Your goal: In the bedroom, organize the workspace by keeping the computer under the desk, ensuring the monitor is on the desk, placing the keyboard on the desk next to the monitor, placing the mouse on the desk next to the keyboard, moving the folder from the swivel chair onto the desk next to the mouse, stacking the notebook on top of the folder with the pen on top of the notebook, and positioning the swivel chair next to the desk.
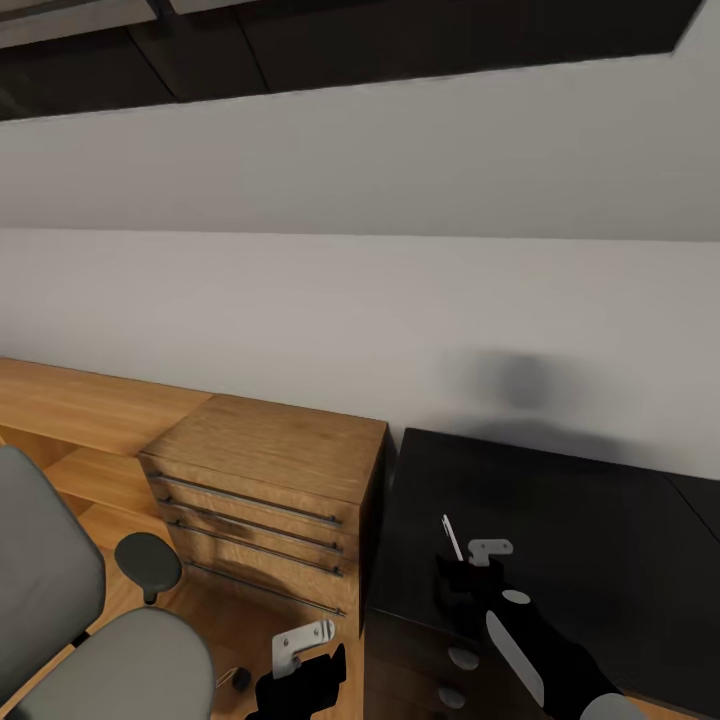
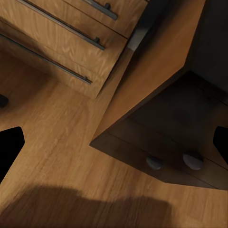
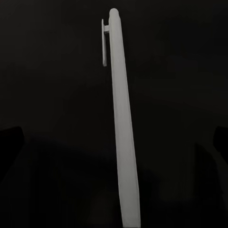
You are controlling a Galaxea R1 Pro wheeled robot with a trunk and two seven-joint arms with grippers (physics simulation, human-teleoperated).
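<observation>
The pen (image 1: pixel 452 537) is lying on the black desk below the open fingers of the right gripper (image 1: pixel 462 572). The left gripper (image 1: pixel 300 668), finger state not discernible, is held left of the desk, near the swivel chair (image 1: pixel 70 620).

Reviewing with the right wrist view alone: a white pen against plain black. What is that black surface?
Observer: It is the top of the desk. The pen is at its near left part, just ahead of the right claw.
Operator: What is next to the desk on that side?
Observer: A light-wood chest with long bar handles stands beside the desk's left end.
Operator: Where is the chair?
Observer: The grey swivel chair is at the head view's lower left, in front of the chest and apart from the desk.
</observation>
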